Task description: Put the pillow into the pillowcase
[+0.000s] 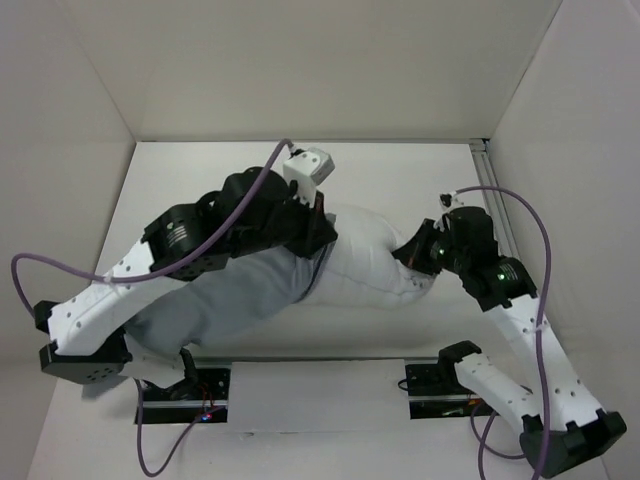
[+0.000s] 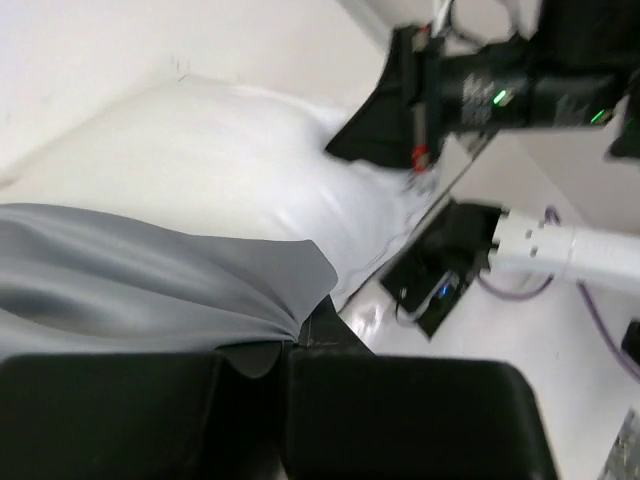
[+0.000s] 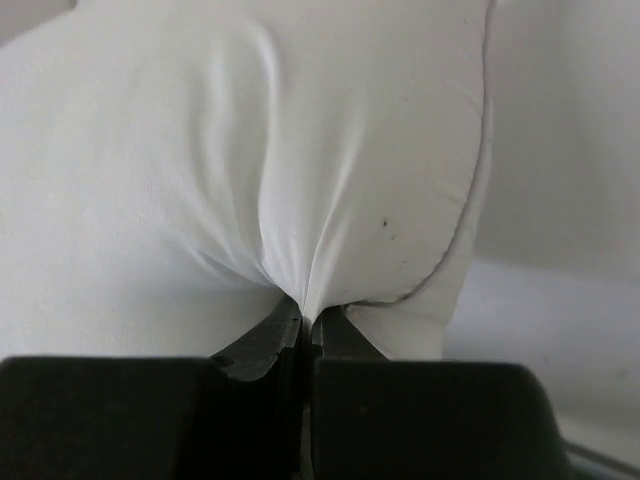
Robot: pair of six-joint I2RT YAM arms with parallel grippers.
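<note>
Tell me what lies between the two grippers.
The bare white stretch of the pillow, seen from the top view; the left gripper pinches the pillowcase edge, the right gripper the pillow's end.

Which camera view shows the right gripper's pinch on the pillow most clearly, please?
The right wrist view: the right gripper is shut on a gathered fold of the pillow, close up. The top external view shows it at the pillow's right end, the pinch too small to judge. The left wrist view shows it distant and blurred.
</note>
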